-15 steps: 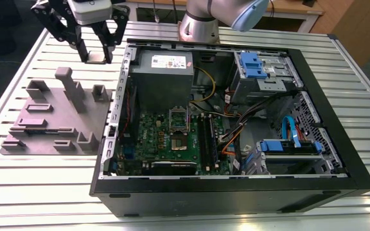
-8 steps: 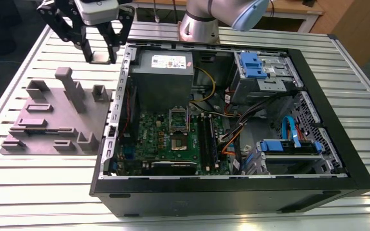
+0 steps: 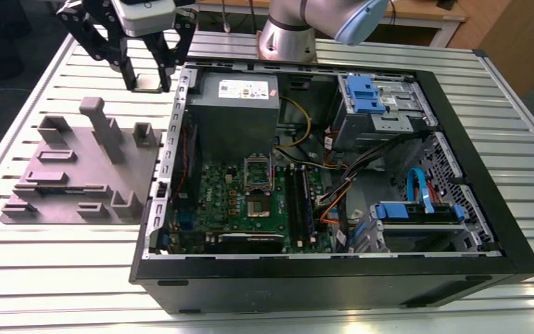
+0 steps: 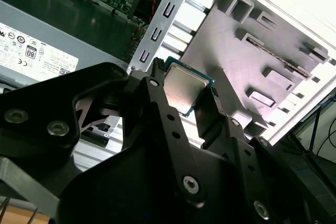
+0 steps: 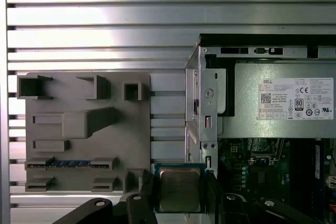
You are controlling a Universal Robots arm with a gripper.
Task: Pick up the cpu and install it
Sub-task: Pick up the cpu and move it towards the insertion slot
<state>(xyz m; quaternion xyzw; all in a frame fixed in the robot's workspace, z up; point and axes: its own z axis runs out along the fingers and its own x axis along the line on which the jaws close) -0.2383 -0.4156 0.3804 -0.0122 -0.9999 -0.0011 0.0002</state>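
The cpu [image 5: 180, 188] is a small square chip with a silvery metal top and a thin rim, clamped edge-on between my gripper's [image 5: 180, 183] black fingers [image 5: 145, 195]. In the second wrist view the cpu [image 4: 184, 92] hangs in my gripper [image 4: 185, 88] above the case's side wall. In the exterior view my gripper [image 3: 148, 78] is raised over the table at the back left corner of the open computer case [image 3: 341, 278], with the cpu [image 3: 149, 84] between its fingertips. The green motherboard [image 3: 239, 202] lies inside the case, towards the exterior view's right of my gripper.
A grey stepped plastic block [image 3: 81, 167] lies on the slatted metal table [image 3: 53, 271] at the exterior view's left of the case. A big grey box with a white label [image 3: 234, 104] sits in the case's back corner. Cables [image 3: 360, 174] and blue drive brackets [image 3: 416, 212] fill its other side.
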